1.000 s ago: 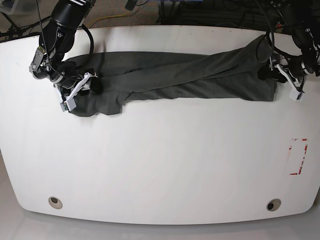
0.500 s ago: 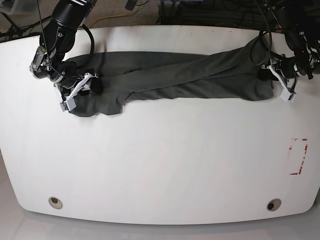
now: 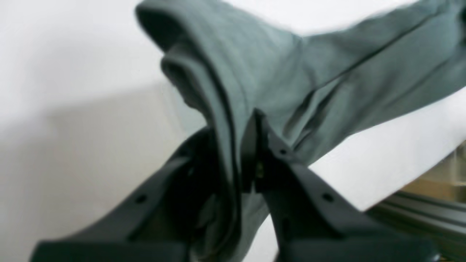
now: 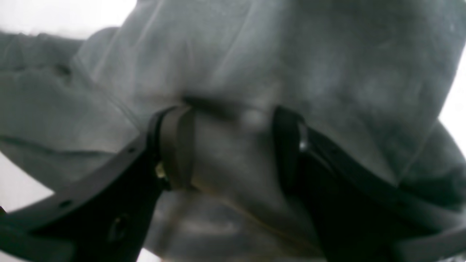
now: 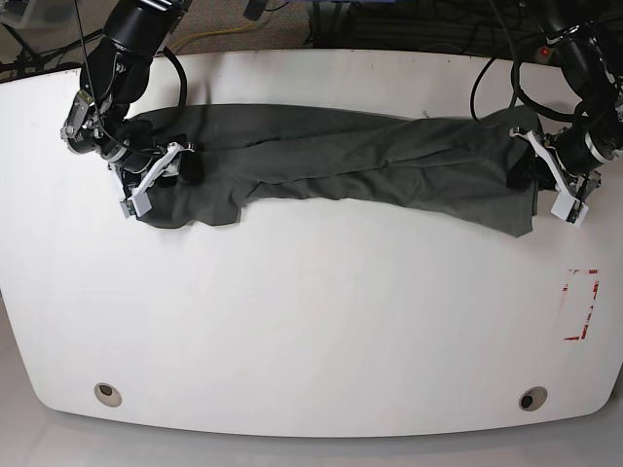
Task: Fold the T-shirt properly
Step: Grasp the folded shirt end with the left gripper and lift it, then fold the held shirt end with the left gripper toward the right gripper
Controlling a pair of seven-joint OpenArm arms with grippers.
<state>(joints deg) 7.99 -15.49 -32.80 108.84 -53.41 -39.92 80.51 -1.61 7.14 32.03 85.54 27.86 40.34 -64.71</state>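
Base view: T-shirt (image 5: 341, 161) stretched across the table (image 5: 311, 321). Left gripper (image 5: 531, 175), frame right, pinches its hem; right gripper (image 5: 170, 165), upper left, straddles bunched cloth, grasp unclear

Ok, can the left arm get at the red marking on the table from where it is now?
Probably, but not freely: the way to the red marking looks open, yet the left claw is shut on the shirt, so it would drag cloth along.

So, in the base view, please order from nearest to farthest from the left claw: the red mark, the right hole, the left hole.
From the left claw:
1. Red mark, near the table's right edge.
2. Right hole, front right.
3. Left hole, front left.
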